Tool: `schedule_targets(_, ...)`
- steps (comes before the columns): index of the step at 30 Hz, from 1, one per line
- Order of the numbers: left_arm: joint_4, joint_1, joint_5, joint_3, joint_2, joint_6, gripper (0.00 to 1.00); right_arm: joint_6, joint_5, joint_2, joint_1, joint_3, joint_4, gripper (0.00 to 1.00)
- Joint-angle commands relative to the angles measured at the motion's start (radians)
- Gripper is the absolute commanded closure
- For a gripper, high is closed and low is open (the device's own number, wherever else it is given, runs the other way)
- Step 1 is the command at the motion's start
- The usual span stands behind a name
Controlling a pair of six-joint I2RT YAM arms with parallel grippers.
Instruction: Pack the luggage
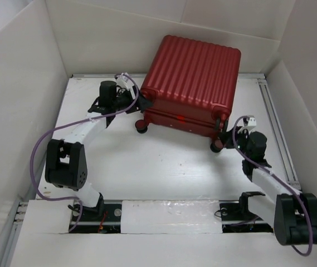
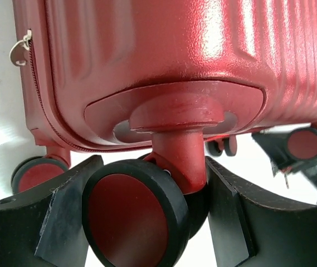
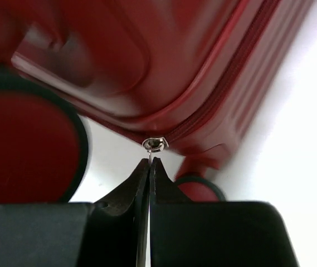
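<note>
The red ribbed suitcase (image 1: 194, 78) lies closed at the back of the table, its dark wheels toward the arms. My left gripper (image 1: 137, 103) is at its near left corner. In the left wrist view the gripper (image 2: 150, 167) is closed around a caster wheel (image 2: 130, 217), with a finger on each side. My right gripper (image 1: 227, 133) is at the near right corner. In the right wrist view it (image 3: 149, 162) is shut on the thin tab of the silver zipper pull (image 3: 155, 144) under the suitcase's (image 3: 147, 55) corner. The blue lining is hidden.
White walls (image 1: 19, 83) enclose the table on three sides. A metal rail (image 1: 275, 122) runs along the right edge. White padding (image 1: 169, 217) covers the near edge between the arm bases. A second zipper pull (image 2: 19, 50) hangs at the suitcase's left side.
</note>
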Motion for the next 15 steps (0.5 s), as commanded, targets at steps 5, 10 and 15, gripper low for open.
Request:
schedule_targets(5,0.167,-0.206,-0.002,-0.079,-0.176,-0.084,1.0,0.361,0.506,-0.25,0.597,-0.181,0.337,1.0)
schedule_targets(10,0.283,-0.265,0.016,-0.197,-0.243,-0.211,1.0,0.289,0.906,-0.166,0.97,0.015,0.209,1.0)
schedule_targets(15,0.368,-0.333,0.004,-0.278,-0.311,-0.285,1.0,0.216,0.989,0.142,1.096,0.267,0.165,1.0)
